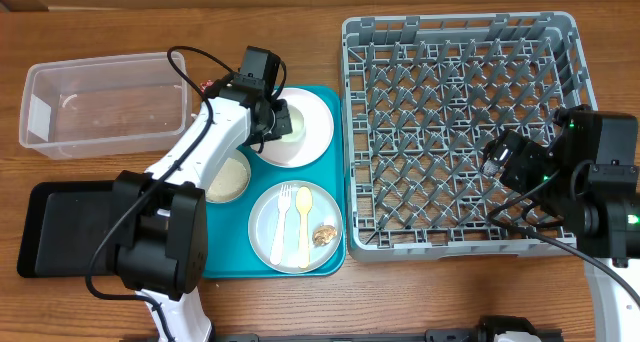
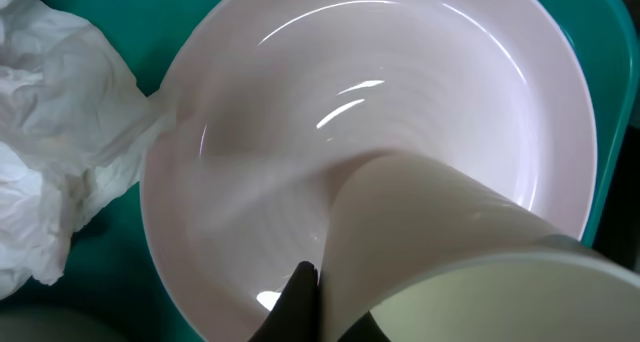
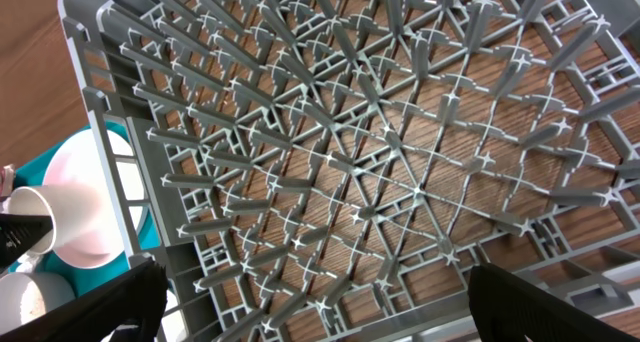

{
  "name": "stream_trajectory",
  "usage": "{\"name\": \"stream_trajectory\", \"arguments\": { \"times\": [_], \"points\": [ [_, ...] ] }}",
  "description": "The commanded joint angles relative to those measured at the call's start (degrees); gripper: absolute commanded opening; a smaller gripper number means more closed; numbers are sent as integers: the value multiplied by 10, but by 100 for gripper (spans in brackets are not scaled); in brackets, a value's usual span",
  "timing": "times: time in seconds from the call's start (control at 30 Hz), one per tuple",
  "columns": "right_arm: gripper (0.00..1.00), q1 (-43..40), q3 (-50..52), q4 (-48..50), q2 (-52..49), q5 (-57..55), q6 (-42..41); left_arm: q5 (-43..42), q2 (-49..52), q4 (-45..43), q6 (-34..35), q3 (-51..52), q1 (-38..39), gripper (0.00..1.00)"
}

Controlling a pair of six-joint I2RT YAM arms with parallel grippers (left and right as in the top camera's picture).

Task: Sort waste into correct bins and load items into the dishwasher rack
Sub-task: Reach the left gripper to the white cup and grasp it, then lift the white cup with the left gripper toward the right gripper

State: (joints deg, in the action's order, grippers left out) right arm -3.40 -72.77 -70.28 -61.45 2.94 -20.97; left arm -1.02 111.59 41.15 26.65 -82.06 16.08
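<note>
Reaching in over the teal plastic tray (image 1: 338, 182), the left tool (image 1: 272, 122) was clamped on the wall of the small white cup (image 2: 440, 242), one black finger (image 2: 297, 304) pressed against its side. The cup sat over the round pinkish-white plate (image 2: 300, 102) at the far end of the tray; I could not tell whether it touched the plate. A crumpled white napkin (image 2: 50, 142) lay against that plate's rim.

On the near end of the tray sat the round light grey plate (image 1: 262, 237), carrying the white fork (image 1: 283, 208), the cream spoon (image 1: 303, 218) and a small brown food morsel (image 1: 324, 236). A small pale bowl (image 1: 230, 180) showed partly under the arm.

To the left on the surface stood the clear rectangular plastic tub (image 1: 100, 102), with the shallow black rectangular tray (image 1: 65, 227) nearer. The right tool (image 1: 500, 160) hung over the right side of the large square grey plastic rack (image 1: 450, 42), fingers wide apart, gripping nothing.
</note>
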Motion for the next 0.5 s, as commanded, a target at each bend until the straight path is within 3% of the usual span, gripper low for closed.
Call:
{"name": "stream_trajectory", "arguments": {
  "times": [0.0, 0.23, 0.47],
  "points": [
    [100, -4, -16, 1, 2, -8, 2, 1, -3, 9, -3, -18, -1, 4],
    [100, -4, -16, 1, 2, -9, 9, -1, -58, 123, -17, -102, -1, 4],
    [100, -4, -16, 8, 2, 186, 153, -131, -158, 236, -97, -193, -1, 4]
  ]
}}
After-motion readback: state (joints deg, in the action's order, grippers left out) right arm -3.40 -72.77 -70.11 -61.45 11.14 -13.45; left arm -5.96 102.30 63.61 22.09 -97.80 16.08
